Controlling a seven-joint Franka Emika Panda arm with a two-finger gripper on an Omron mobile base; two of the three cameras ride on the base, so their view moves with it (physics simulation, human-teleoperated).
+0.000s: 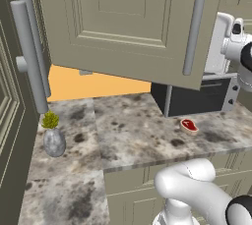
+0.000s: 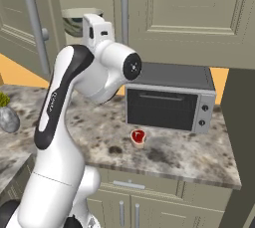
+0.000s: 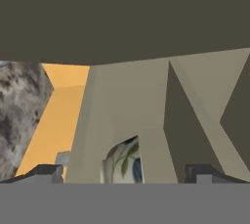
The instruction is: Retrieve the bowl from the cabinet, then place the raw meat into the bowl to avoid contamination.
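From where I stand, one small grey vase (image 1: 54, 141) with a green sprig sits at about eight o'clock on the marble counter (image 1: 133, 130). One long bar handle hangs on the open cabinet (image 1: 123, 22) door above. One raw meat (image 1: 189, 126) lies flat on the counter just in front of the single toaster oven (image 1: 197, 96), at roughly four o'clock. In the right base view one bowl (image 2: 79, 20) sits on the cabinet shelf at eleven o'clock, partly hidden behind the arm. In the hand view the gripper (image 3: 124, 173) stands wide open, holding nothing, its two dark fingertips (image 3: 44, 171) apart.
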